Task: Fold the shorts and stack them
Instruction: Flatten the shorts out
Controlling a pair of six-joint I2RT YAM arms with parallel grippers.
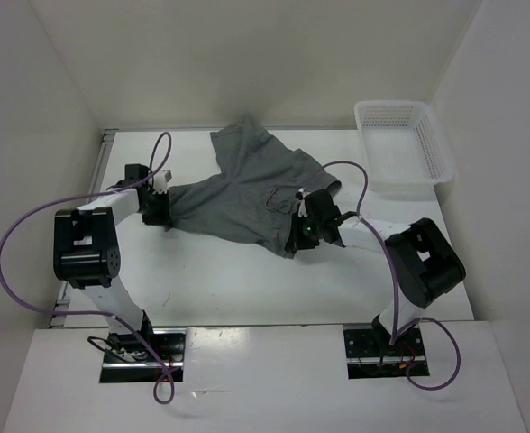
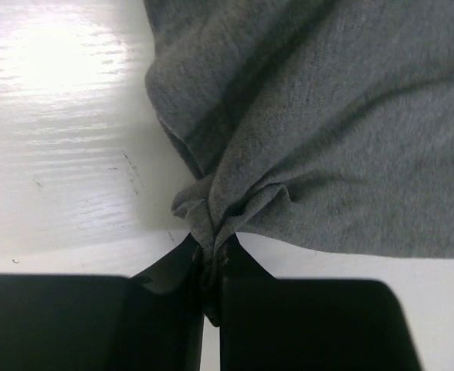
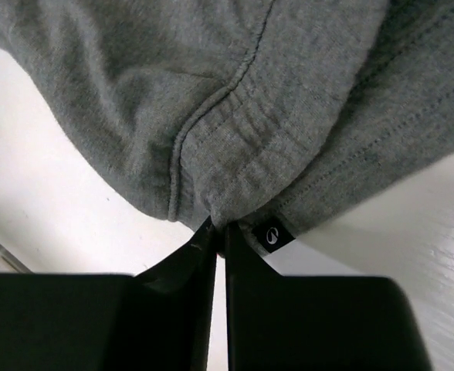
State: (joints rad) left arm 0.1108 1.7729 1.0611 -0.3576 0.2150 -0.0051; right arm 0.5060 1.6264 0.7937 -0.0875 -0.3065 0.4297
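Shorts (image 1: 242, 194) looking soft, matt knit cloth; counter (image 1: 220, 280) gleaming glossy white; basket (image 1: 405, 185) showing white plastic mesh.

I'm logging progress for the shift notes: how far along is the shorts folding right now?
Done: both arms have a grip. The left gripper is shut on a bunched edge of the shorts, the right gripper on a hem beside a small black tag. In hand: the shorts lie open and rumpled on the table, pinched at two sides. Left: no fold shows yet, and no stack.
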